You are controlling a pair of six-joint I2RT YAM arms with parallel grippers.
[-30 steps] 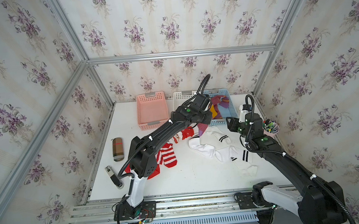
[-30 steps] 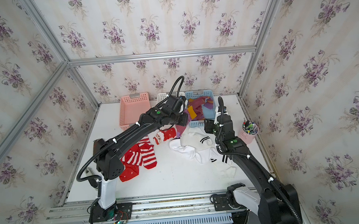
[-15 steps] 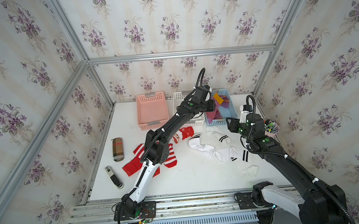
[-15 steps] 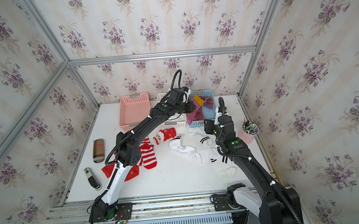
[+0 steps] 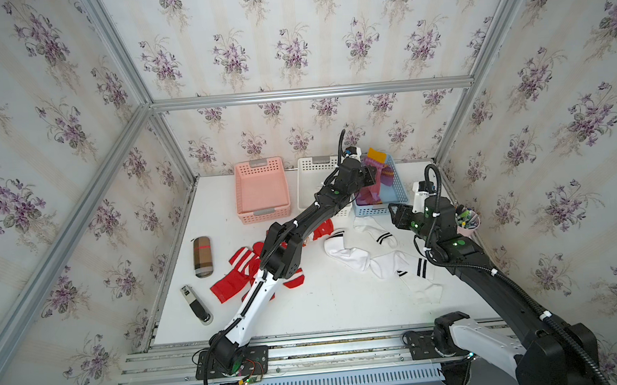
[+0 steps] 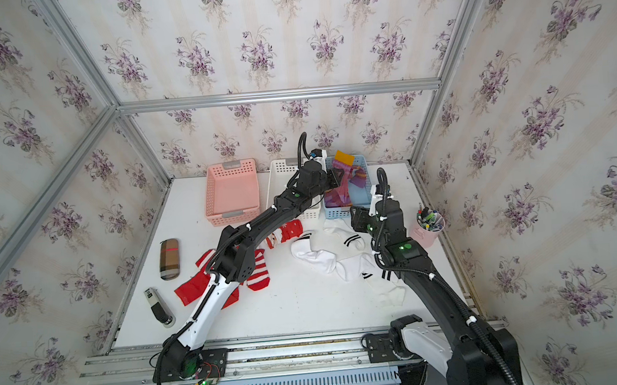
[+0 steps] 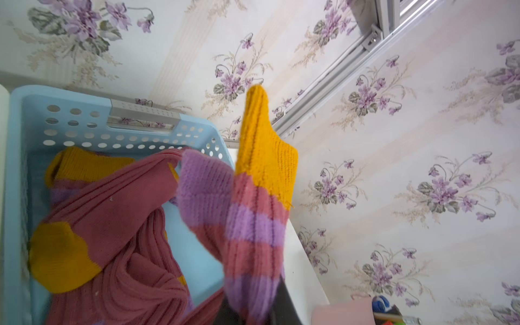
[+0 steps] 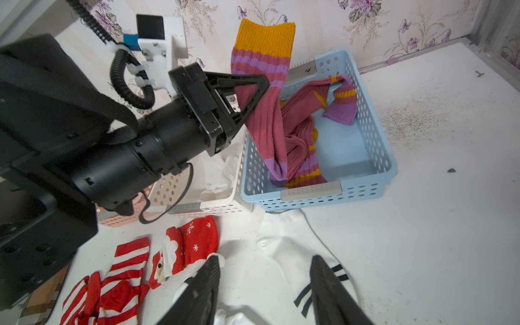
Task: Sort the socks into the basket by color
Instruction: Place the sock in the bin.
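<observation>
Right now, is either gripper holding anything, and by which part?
Left gripper: shut on a maroon sock, by its leg just below the purple stripes, mustard cuff sticking up. Right gripper: open, empty.

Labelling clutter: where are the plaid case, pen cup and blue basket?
plaid case (image 5: 202, 256): a top view, its middle.
pen cup (image 6: 423, 236): a top view, pink wall.
blue basket (image 8: 365, 192): right wrist view, front wall.

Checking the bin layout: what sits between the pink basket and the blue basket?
The white basket stands between the pink basket and blue basket, shown in both top views.
</observation>
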